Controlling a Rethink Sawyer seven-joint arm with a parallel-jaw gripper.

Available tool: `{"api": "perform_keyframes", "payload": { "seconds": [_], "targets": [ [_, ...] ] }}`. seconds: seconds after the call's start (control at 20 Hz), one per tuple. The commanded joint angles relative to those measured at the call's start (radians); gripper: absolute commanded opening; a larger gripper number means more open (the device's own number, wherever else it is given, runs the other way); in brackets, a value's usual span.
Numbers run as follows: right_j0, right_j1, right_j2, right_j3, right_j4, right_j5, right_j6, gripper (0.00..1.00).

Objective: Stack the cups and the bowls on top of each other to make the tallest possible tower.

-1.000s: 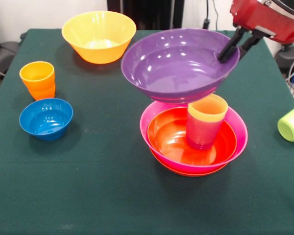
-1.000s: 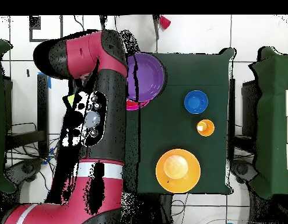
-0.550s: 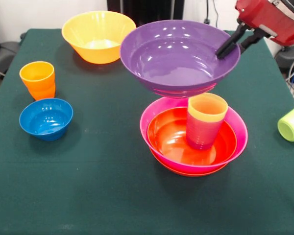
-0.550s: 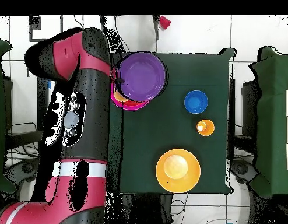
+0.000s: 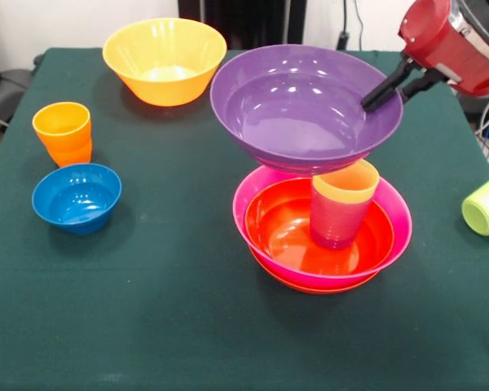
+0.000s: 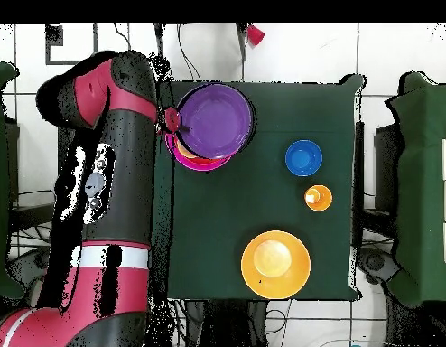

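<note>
Purple wide plastic bowl (image 5: pixel 306 106) hangs from my pincer (image 5: pixel 381 90), clamped on its rim, above the yellow cup (image 5: pixel 345 183) nested in the pink cup inside the red-orange and pink bowls (image 5: pixel 387 244). I judge lowering it level comes next.

Bowl held at its rim over nested bowls

The gripper (image 5: pixel 385 87) pinches the held bowl's (image 5: pixel 306 106) rim; directly beneath sit stacked cups (image 5: pixel 341 204) inside nested bowls (image 5: pixel 322 236), other dishes well apart.
</note>
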Motion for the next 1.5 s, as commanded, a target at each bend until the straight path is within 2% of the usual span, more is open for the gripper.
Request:
{"api": "perform_keyframes", "payload": {
  "seconds": [0.05, 0.45, 0.95, 1.1, 1.35, 1.5],
  "targets": [
    [0.009, 0.030, 0.034, -0.005, 0.003, -0.009, 0.222, 0.00],
    [0.013, 0.041, 0.031, -0.004, 0.016, -0.022, 0.243, 0.00],
    [0.026, 0.070, 0.007, -0.061, 0.014, 0.009, 0.237, 0.00],
    [0.024, 0.072, 0.013, -0.067, 0.028, 0.009, 0.239, 0.00],
    [0.003, 0.038, 0.065, -0.022, 0.087, -0.024, 0.219, 0.00],
    [0.000, 0.034, 0.062, -0.012, 0.102, -0.027, 0.204, 0.00]
  ]
}}
